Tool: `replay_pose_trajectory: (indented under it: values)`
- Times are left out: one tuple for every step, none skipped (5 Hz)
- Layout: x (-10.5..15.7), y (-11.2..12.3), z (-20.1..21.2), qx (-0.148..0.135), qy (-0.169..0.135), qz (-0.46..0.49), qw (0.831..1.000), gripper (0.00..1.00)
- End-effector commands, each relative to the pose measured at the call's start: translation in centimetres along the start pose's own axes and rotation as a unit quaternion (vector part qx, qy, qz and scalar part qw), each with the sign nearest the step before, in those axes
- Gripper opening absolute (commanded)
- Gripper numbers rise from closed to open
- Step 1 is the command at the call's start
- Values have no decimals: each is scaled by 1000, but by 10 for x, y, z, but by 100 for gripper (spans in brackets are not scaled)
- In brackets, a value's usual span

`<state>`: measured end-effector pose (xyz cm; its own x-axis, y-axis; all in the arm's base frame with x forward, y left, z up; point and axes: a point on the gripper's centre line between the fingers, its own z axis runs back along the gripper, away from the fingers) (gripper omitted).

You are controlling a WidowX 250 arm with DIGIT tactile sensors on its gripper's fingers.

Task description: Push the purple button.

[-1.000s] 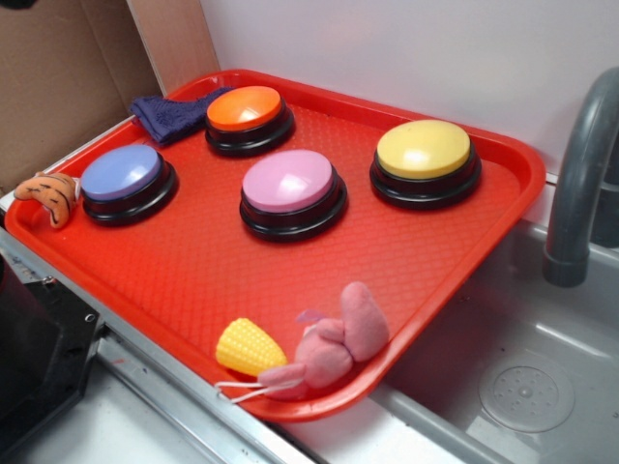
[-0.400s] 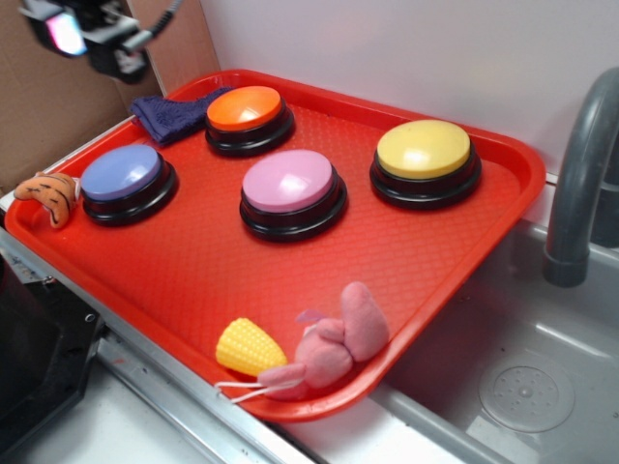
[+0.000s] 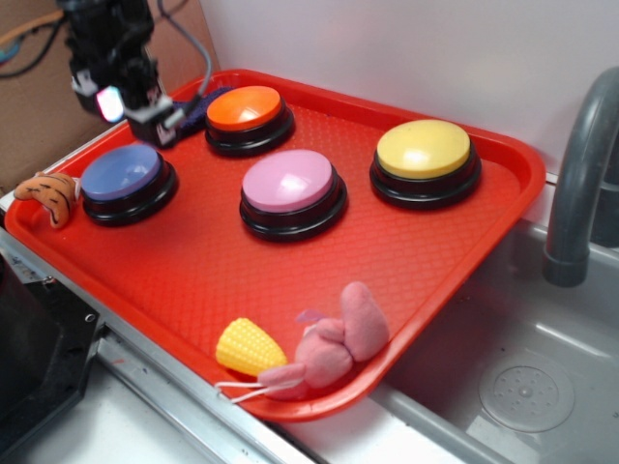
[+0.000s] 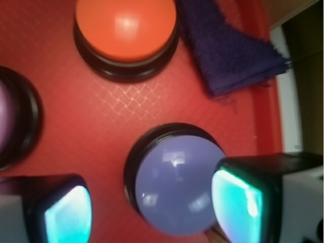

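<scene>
Jaws spread wide and holding nothing: your gripper [image 4: 152, 205] shows in the wrist view as two glowing fingertip pads [image 4: 68, 212], one at the lower left and one at the lower right, with the purple button [image 3: 121, 172] lying between them, nearer the right pad, which overlaps its dome. A second ago the arm was not in the exterior view at all; a moment later it appeared high at the top left corner, and now you have brought it down and inward so that it hangs just behind and above the purple button, in front of the dark blue cloth [image 4: 228, 55]. That tells you the approach is nearly finished, but no press has happened yet: the dome looks unpressed and nothing is bearing on its centre. You will probably want to centre over the dome and come straight down. The purple button sits at the left edge of the red tray [image 3: 193, 280], with the orange button [image 3: 245, 108] behind it and the pink-lilac button [image 3: 288, 181] to its right. The tray has a cross-hatched texture and rests on the table beside a grey sink [image 3: 522, 387] with a curved faucet [image 3: 580, 184]; a plain white wall stands behind.
</scene>
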<state>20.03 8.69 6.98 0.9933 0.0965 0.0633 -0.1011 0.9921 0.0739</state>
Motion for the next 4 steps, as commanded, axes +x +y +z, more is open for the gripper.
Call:
replay_pose_trajectory:
  values:
    - [-6, 31, -5, 21, -8, 4, 1000, 100]
    - [-3, 35, -18, 28, 10, -17, 999, 100]
    - [-3, 35, -36, 17, 6, -9, 1000, 100]
    - [-2, 29, -40, 7, 16, -10, 1000, 100]
